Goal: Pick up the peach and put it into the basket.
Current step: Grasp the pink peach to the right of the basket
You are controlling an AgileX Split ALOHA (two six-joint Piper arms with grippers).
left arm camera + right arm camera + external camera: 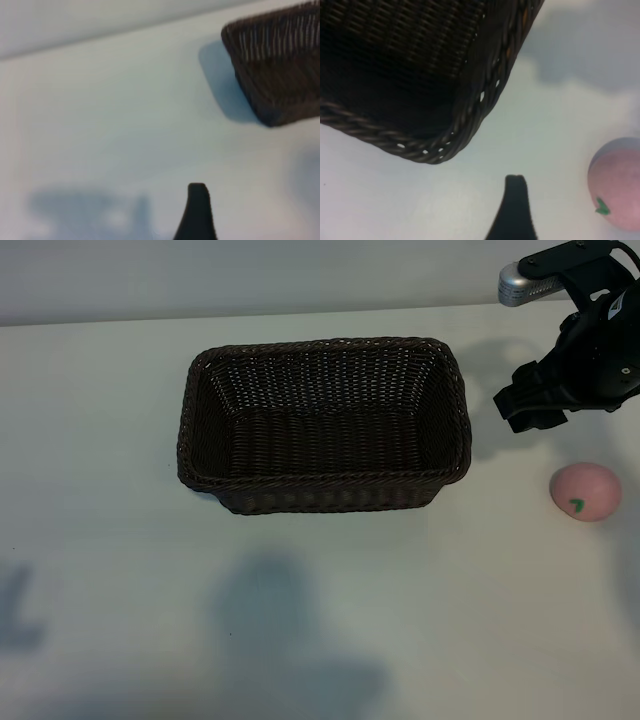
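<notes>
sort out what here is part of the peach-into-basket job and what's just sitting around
Part of the job:
- peach, on the table right of the basket
- basket, nothing in it
- right gripper, jaws open, between basket and peach, holding nothing

Just there:
- table
- left gripper, well clear of the basket, holding nothing
- nothing else lying about

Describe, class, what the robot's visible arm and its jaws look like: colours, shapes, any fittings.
The right arm is matte black, built of blocky angular segments, with a silver-grey rounded fitting near its top. Each wrist view shows one slim black fingertip with a squared-off end.
</notes>
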